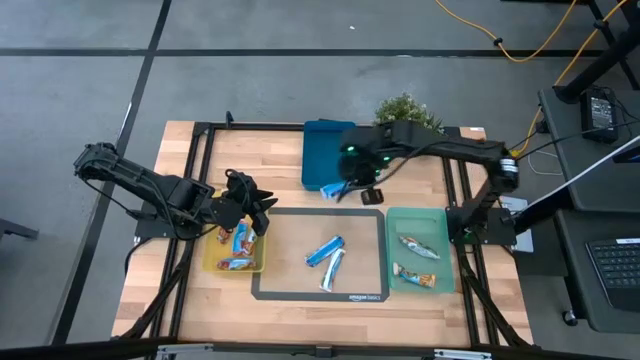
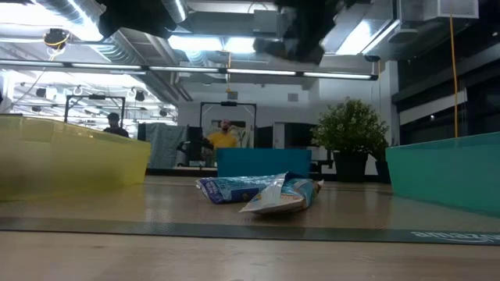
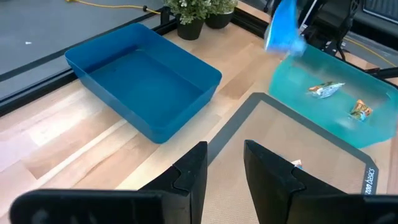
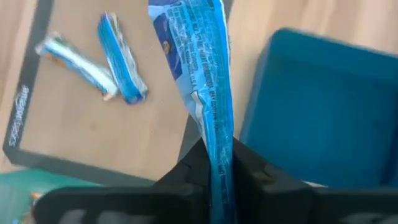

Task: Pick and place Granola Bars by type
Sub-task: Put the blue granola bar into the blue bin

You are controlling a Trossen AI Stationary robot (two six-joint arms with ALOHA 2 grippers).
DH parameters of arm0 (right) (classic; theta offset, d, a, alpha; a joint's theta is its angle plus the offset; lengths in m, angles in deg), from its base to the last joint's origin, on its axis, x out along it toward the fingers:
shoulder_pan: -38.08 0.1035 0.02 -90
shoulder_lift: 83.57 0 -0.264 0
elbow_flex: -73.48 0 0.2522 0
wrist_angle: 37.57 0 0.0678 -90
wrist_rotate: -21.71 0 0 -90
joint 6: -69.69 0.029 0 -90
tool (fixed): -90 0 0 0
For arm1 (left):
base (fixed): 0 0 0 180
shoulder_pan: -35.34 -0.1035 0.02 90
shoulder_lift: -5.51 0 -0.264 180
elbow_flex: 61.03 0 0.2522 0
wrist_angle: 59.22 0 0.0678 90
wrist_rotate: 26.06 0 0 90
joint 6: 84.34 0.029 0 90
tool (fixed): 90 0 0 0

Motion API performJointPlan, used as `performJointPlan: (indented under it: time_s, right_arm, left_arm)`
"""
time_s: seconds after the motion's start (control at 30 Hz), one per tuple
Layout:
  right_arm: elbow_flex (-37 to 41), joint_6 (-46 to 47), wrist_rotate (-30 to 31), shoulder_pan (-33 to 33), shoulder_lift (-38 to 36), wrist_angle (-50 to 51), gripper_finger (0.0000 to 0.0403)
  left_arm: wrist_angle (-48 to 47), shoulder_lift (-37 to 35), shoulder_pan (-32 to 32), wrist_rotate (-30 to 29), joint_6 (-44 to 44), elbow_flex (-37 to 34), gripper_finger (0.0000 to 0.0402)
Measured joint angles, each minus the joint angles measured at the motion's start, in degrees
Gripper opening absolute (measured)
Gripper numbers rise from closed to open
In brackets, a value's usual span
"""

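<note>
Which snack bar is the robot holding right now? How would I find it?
Find the blue tray at the table's far edge, beside the potted plant. At its front corner the right gripper pinches one blue-and-white bar that hangs in the air. The other two blue bars lie flat on the mat; this one touches nothing but the gripper.

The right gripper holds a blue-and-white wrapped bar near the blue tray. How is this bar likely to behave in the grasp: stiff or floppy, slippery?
The blue-and-white wrapped bar, pinched at one end by the right gripper, stands out fairly straight, so it probably is rather stiff. Its glossy, crinkled wrapper may slip or crumple under pressure. It seems light, since a narrow pinch carries it beside the blue plastic tray.
</note>
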Motion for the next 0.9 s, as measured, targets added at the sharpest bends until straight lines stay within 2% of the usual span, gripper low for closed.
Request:
performJointPlan:
  time_s: [0.2, 0.37, 0.5, 0.67, 0.9]
  right_arm:
    - [2.8, 2.9, 0.0, 0.1, -7.1, -5.1, 0.0046]
    - [2.8, 4.0, 0.0, -0.7, -8.2, -6.4, 0.0036]
    - [0.8, 3.9, 0.0, -3.9, -7.1, -6.3, 0.0041]
    - [-6.2, 2.5, 0.0, -9.8, -3.2, -5.1, 0.0049]
    - [-23.4, -2.5, 0.0, -16.8, 7.3, 2.8, 0.005]
  left_arm:
    - [0.0, 0.0, 0.0, 0.0, 0.5, 0.0, 0.0098]
    - [0.1, 0.0, 0.0, 0.0, 0.5, 0.0, 0.0098]
    - [0.0, 0.0, 0.0, 0.0, 0.5, 0.0, 0.0098]
    - [0.0, 0.0, 0.0, 0.0, 0.5, 0.0, 0.0098]
    - [0.1, 0.0, 0.0, -0.4, 0.5, 0.0, 0.0098]
